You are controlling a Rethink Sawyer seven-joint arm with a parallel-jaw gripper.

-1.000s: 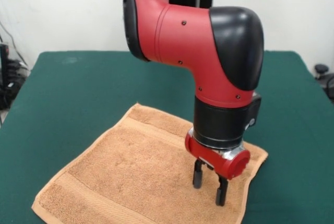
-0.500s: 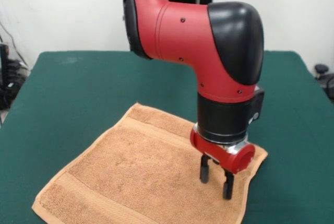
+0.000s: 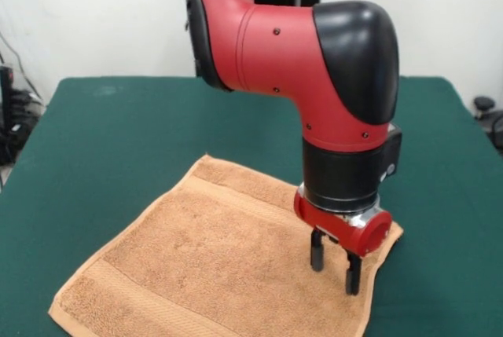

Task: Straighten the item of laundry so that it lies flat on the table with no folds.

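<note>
The orange-tan terry towel (image 3: 212, 258) lies spread on the dark green table (image 3: 102, 141), in the lower middle of the front view. It looks mostly flat, with border bands along two sides; its lower edge runs out of the picture. No label shows. My gripper (image 3: 335, 268) hangs from the red and black arm over the towel's right part, close to its right corner. Its two black fingers (image 3: 317, 254) are apart and hold nothing, with their tips just above the cloth.
The arm's big red elbow (image 3: 299, 62) fills the upper middle. Cables and dark gear lie off the table's left edge (image 3: 12, 117), and a black knob stands off the right edge (image 3: 483, 105). Green table lies to the left and right of the towel and beyond it.
My gripper has moved to the right and a little away from the camera over the towel, nearer its right corner. The fingers stayed apart. The towel has not moved.
</note>
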